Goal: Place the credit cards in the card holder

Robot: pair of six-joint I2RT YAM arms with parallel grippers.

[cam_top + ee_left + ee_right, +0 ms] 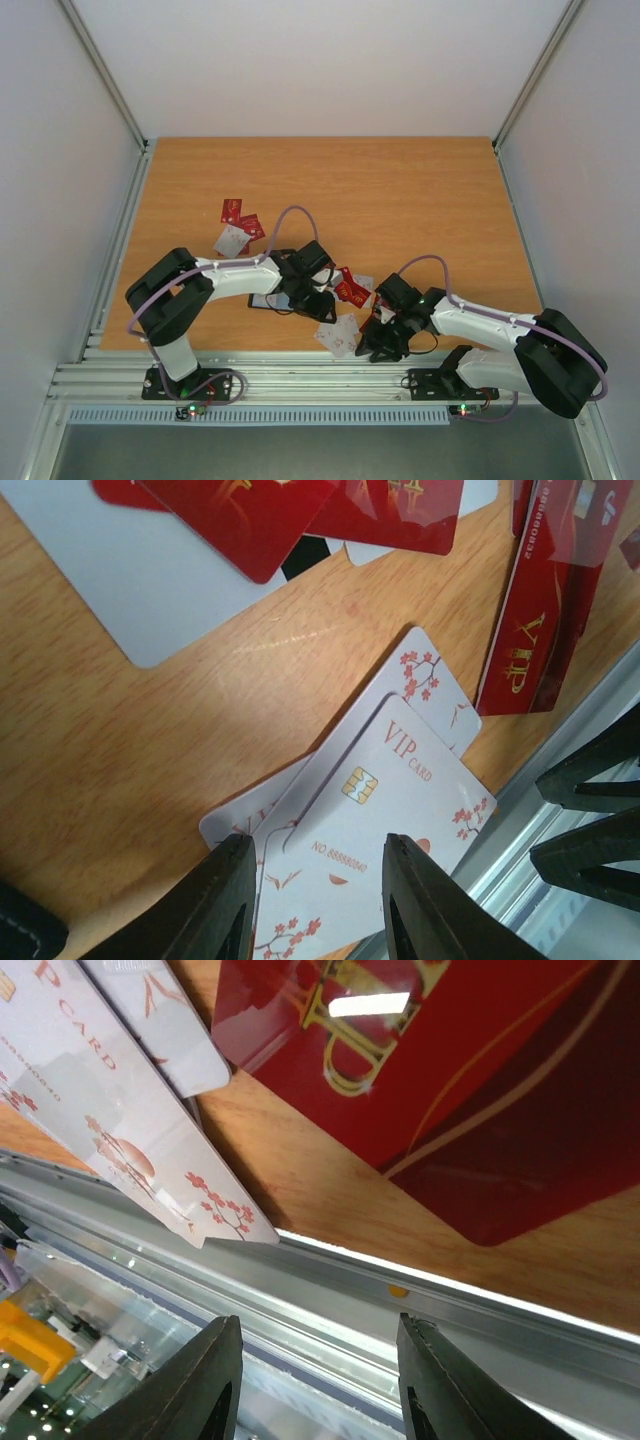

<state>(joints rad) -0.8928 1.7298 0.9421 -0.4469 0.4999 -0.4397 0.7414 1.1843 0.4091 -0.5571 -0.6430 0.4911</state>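
Several white credit cards (pixel 400 800) with red blossom marks lie fanned at the table's near edge, also seen from above (pixel 338 335). My left gripper (pixel 318 845) is open and empty just above them, a finger on either side of the top card; from above it (pixel 322 300) sits over the middle front. Red cards (pixel 350 288) lie just beyond it, also in the left wrist view (pixel 535 630). The black card holder (pixel 268 300) lies mostly hidden under the left arm. My right gripper (pixel 318 1325) is open and empty over the front rail, beside a red card (pixel 460 1080) and white cards (pixel 100 1090).
More red cards (pixel 240 218) and a white card (pixel 232 240) lie left of centre. The aluminium rail (pixel 400 1310) runs along the table's near edge. The right gripper (pixel 382 345) is close to the left one, with its fingers (pixel 590 820) showing in the left wrist view.
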